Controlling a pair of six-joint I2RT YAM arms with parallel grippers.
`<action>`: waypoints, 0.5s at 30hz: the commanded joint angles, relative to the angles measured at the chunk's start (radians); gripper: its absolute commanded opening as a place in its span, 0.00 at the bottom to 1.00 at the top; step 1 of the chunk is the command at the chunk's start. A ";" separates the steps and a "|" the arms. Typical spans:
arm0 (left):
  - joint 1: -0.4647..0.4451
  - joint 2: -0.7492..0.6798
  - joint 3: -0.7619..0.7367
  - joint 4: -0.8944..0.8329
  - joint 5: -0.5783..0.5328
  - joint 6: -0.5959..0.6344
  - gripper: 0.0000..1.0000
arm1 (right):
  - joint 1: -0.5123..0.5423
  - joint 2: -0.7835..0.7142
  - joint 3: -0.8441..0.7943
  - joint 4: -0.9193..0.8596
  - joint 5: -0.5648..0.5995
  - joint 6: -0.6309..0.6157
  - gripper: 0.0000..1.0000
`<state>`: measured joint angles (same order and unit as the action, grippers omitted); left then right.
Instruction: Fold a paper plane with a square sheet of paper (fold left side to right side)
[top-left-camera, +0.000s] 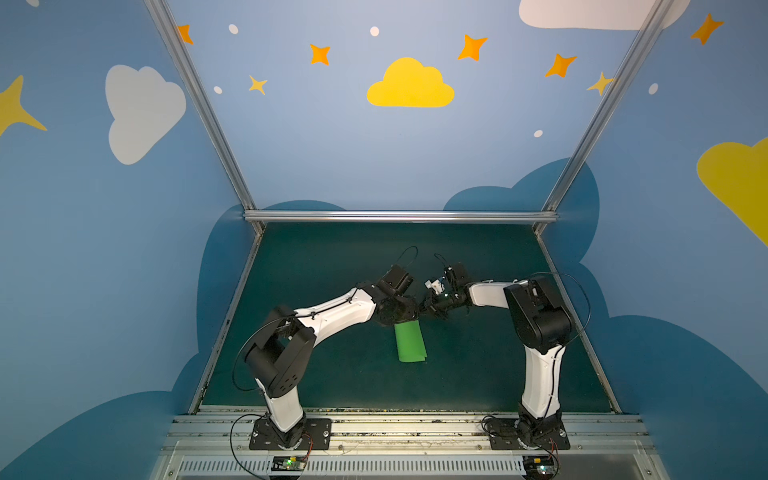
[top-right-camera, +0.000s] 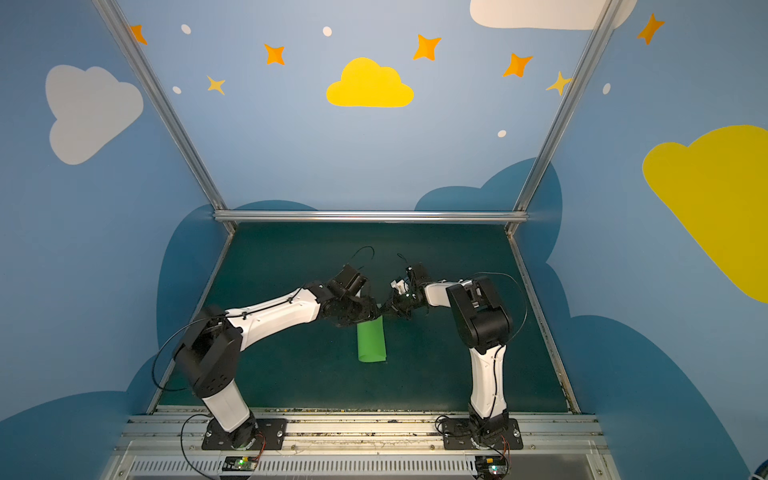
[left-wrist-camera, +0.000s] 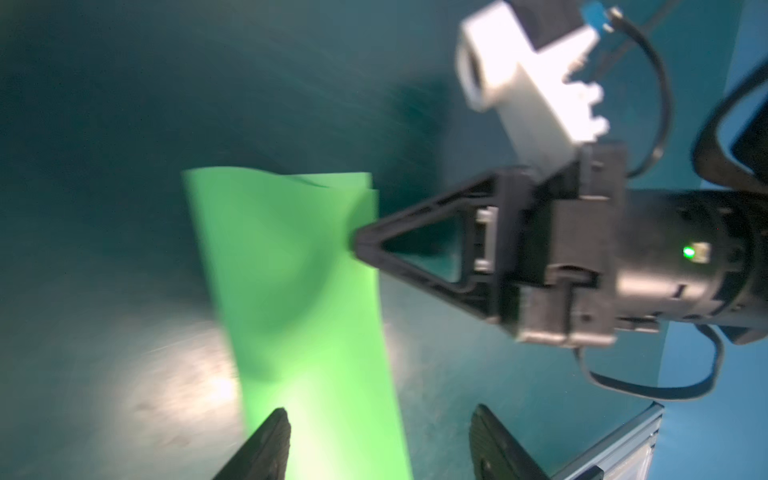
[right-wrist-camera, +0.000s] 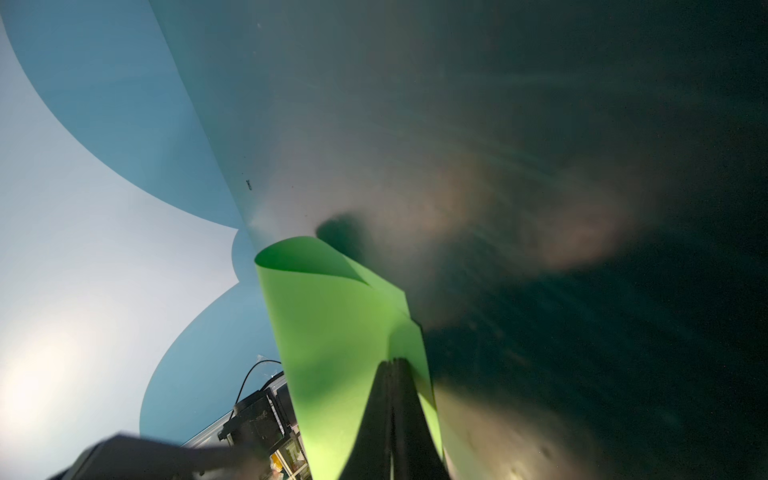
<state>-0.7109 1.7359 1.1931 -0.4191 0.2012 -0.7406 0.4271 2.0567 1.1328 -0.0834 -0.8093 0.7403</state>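
Observation:
The square sheet of paper (top-left-camera: 410, 343) (top-right-camera: 371, 343) is bright green and lies on the mat near the middle. It is doubled over into a narrow rectangle with a loose, rounded fold (right-wrist-camera: 316, 257). My right gripper (top-left-camera: 420, 312) (top-right-camera: 380, 309) (right-wrist-camera: 395, 361) is shut on the sheet's long open edge near its far end, seen from the side in the left wrist view (left-wrist-camera: 361, 245). My left gripper (left-wrist-camera: 382, 440) hangs open just above the same end of the sheet (left-wrist-camera: 299, 270), its fingers (left-wrist-camera: 270, 440) apart and holding nothing. In both top views its wrist hides it. A paper plane is out of view.
The dark teal mat (top-left-camera: 332, 270) is bounded by an aluminium rail at the back (top-left-camera: 399, 216), slanted rails at both sides and the arms' base rail in front (top-left-camera: 407, 428). Blue painted walls stand behind and beside.

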 joint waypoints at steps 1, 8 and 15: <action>0.032 -0.020 -0.049 -0.012 0.004 0.011 0.72 | -0.005 0.029 -0.015 -0.007 0.013 -0.014 0.05; 0.051 0.035 -0.058 0.000 0.058 0.046 0.74 | -0.005 0.029 -0.015 -0.010 0.012 -0.018 0.05; 0.045 0.093 -0.057 0.039 0.070 0.036 0.69 | -0.007 0.022 -0.008 -0.018 0.011 -0.018 0.06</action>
<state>-0.6628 1.8072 1.1282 -0.3908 0.2634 -0.7132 0.4259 2.0586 1.1328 -0.0834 -0.8112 0.7353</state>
